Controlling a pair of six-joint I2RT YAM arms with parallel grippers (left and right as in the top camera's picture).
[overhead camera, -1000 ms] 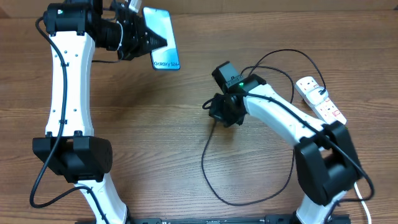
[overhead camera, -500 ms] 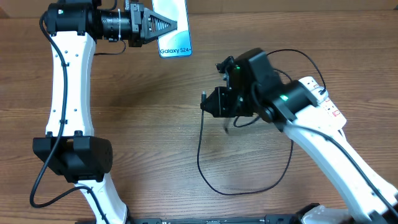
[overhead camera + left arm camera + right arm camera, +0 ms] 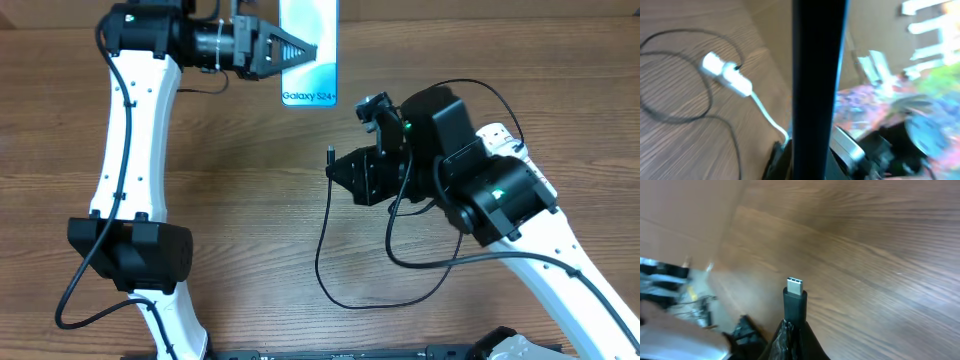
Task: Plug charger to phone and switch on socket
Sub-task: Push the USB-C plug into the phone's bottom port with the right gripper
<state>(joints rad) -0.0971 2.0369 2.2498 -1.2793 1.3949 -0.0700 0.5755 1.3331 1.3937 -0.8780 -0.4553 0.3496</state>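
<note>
My left gripper point(image 3: 300, 50) is shut on the phone point(image 3: 309, 52), a slim blue-screened handset with "Galaxy" text, held in the air near the table's far edge; in the left wrist view it shows edge-on as a dark bar point(image 3: 817, 75). My right gripper point(image 3: 338, 168) is shut on the charger's connector point(image 3: 330, 155), held above the table below and right of the phone; the right wrist view shows the connector tip point(image 3: 794, 292) sticking out from the shut fingers. The black cable point(image 3: 330, 270) loops over the table. The white socket point(image 3: 515, 150) lies at the right, partly hidden by my right arm.
The socket's thick white cord point(image 3: 767, 112) runs across the wood in the left wrist view. A cardboard wall point(image 3: 450, 8) runs along the table's far edge. My right arm covers much of the right side.
My left gripper has carried the phone to the right along the far edge. My right gripper has lifted the connector off the table, and the arm has swung up.
</note>
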